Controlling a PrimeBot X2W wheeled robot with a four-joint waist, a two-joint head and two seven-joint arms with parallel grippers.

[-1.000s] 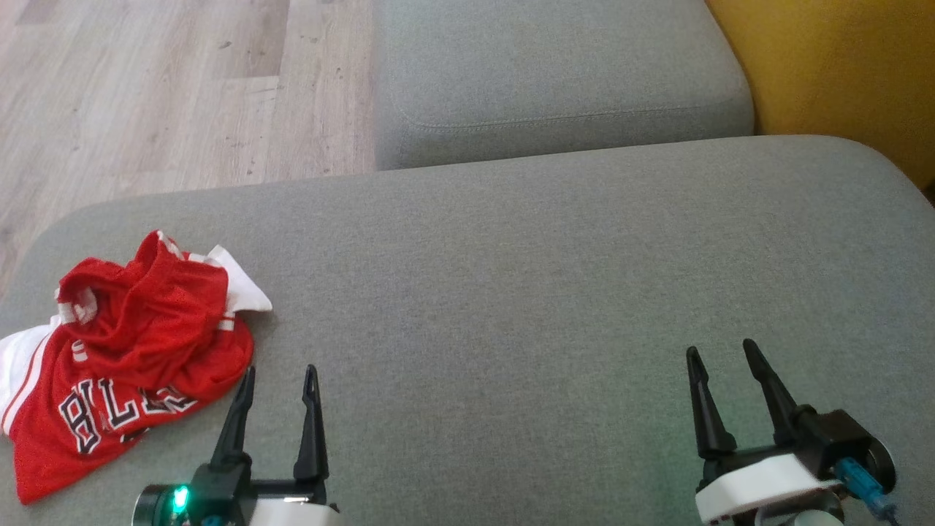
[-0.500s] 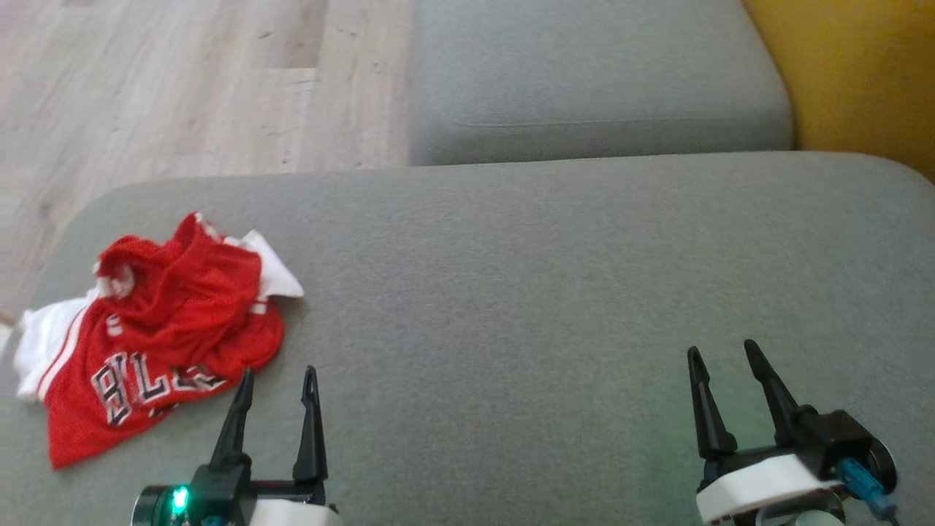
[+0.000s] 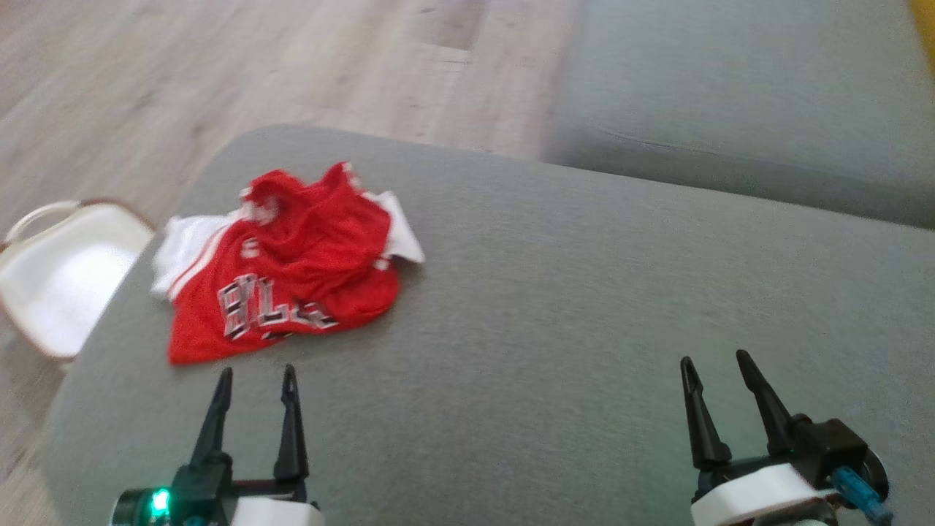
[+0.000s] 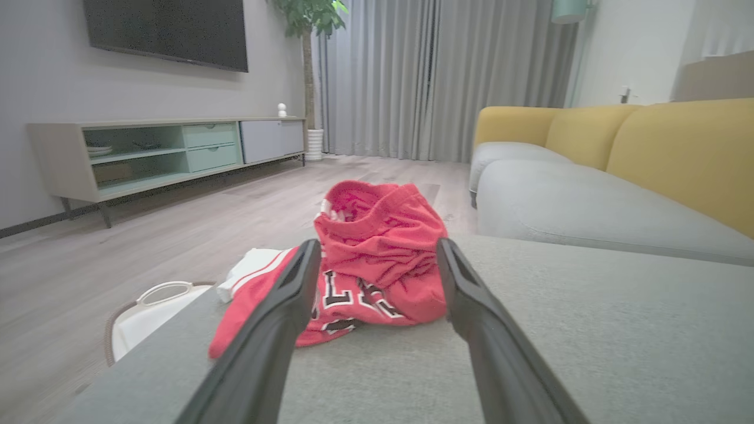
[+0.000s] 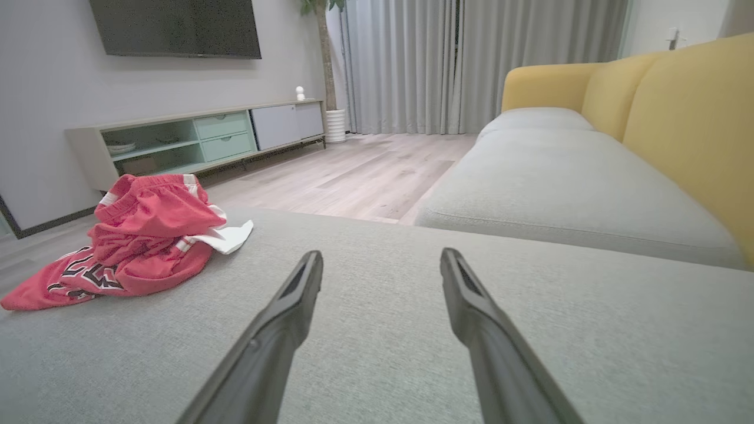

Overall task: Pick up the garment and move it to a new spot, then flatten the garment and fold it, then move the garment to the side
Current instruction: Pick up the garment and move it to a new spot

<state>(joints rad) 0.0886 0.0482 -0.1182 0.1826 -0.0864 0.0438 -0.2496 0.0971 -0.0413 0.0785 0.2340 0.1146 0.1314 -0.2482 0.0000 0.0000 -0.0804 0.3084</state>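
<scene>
Off to the left of my left fingers I see a white basket (image 3: 66, 270) on the floor, beside the grey cushion (image 3: 555, 314). The garment (image 3: 292, 270), a crumpled red and white jersey, lies on that cushion just ahead of the left gripper (image 3: 257, 371) and clear of its tips. Those fingers stand apart and empty. Well to the right, my right gripper (image 3: 714, 359) sits over the cushion, fingers likewise spread and holding nothing, with the garment far to their left.
</scene>
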